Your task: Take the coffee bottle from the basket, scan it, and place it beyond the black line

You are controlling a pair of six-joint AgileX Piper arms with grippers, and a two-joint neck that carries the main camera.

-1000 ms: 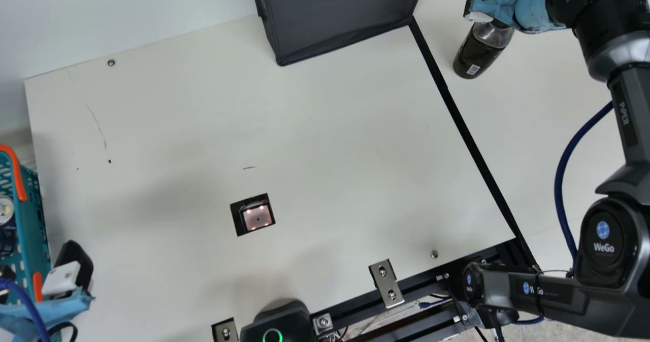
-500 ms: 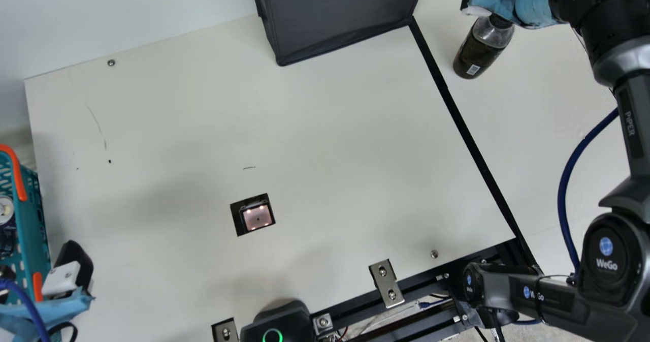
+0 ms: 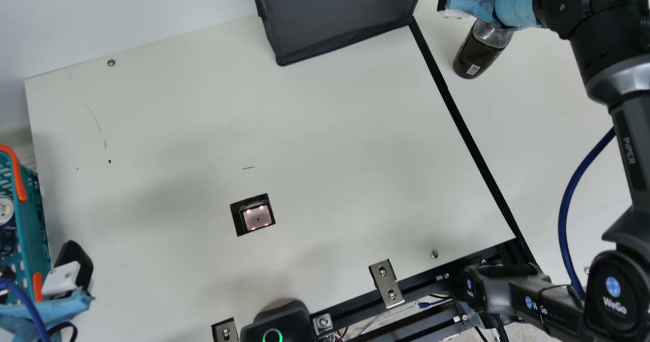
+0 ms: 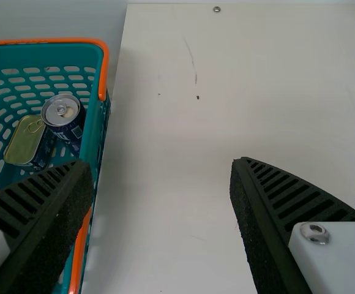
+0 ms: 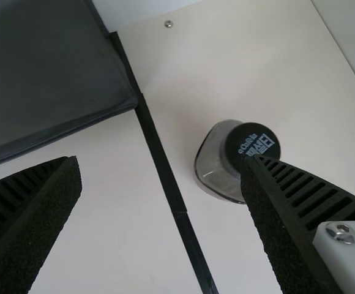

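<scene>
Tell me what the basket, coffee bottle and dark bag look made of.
The basket looks like molded plastic, smooth and satin, with slots through its teal walls. The coffee bottle seems clear, shiny plastic, or perhaps glass: its shoulder is see-through. The dark bag looks like matte fabric, maybe coated, with seamed edges.

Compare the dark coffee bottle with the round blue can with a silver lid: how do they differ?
The bottle has a black cap; the can has a silver lid with a pull tab. The bottle stands on the cream table, beyond the black line, while the can sits in the teal plastic basket. Both have dark bodies.
</scene>
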